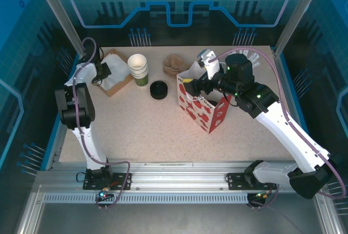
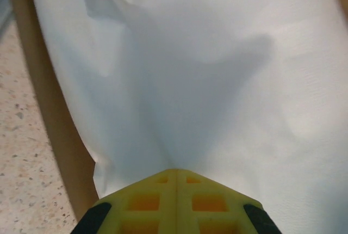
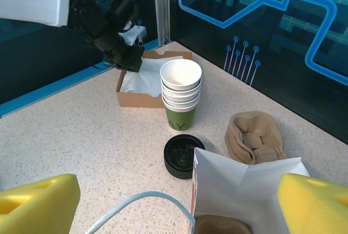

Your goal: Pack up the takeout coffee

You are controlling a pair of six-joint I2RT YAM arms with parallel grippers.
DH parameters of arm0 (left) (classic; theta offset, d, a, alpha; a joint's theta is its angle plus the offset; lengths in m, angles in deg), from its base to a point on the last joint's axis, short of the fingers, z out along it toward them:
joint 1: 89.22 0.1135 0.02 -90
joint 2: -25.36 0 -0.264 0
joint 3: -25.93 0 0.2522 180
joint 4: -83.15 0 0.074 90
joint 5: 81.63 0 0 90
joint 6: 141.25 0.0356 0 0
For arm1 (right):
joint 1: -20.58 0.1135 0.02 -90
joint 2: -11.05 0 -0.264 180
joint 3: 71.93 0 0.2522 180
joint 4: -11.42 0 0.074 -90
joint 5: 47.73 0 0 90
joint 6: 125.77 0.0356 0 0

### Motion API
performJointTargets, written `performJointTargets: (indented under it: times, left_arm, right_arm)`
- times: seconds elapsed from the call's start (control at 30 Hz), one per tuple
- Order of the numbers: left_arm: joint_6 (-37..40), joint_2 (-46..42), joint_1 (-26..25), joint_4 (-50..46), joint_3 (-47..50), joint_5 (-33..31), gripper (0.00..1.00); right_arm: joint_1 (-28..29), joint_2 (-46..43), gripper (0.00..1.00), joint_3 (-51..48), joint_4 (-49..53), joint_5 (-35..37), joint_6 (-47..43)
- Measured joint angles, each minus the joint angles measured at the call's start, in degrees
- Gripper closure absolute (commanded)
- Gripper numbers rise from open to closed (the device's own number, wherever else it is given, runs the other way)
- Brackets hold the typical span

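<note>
Nearest the arm bases on the speckled counter [image 1: 136,130] stood a white bag [image 1: 206,111] printed with red fruit, its mouth open. The right tool [image 3: 174,198] hung over that mouth with its yellow fingers [image 3: 312,204] spread wide, one to each side and holding nothing. A pale cord handle [image 3: 136,198] arched between them. Deep in the bag lay something brown, cut off by the frame edge and too little seen to name. Just beyond the bag sat a low stack of black lids [image 3: 179,155]. Behind the lids rose a stack of lidless cups [image 3: 181,95], green below and white inside. To their right lay a tan crumpled lump [image 3: 255,136]. Farthest, at the far left, was a brown box [image 3: 138,100] lined with a white napkin [image 2: 217,81]. The left tool [image 2: 175,177] reached into the box, closed tight, with the napkin drawn up to its tips. Where the coffee stood could not be told.
</note>
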State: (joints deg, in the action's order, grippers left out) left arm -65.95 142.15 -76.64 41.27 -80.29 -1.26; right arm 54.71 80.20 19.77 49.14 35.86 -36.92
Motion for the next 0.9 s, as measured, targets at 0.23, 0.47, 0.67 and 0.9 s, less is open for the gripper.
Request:
performJointTargets:
  times: [0.23, 0.47, 0.67, 0.9]
  left_arm:
    - [-0.46, -2.89, -0.04, 1.95, 0.98, 0.24, 1.00]
    - [-1.77, -5.86, -0.11, 2.71, 5.01, 0.44, 1.00]
    - [-1.90, -16.63, -0.63, 3.89, 7.80, 0.20, 1.00]
    - [-1.86, -29.88, -5.01, 4.50, 8.70, -2.05, 1.00]
  right_arm:
    - [0.00, -0.02, 0.05, -0.28, 0.02, 0.00, 0.00]
    - [0.00, -0.02, 0.05, -0.31, 0.22, 0.00, 0.02]
    - [0.00, -0.02, 0.05, -0.31, 0.44, -0.04, 0.24]
    - [0.52, 0.07, 0.05, 0.22, 0.70, -0.15, 1.16]
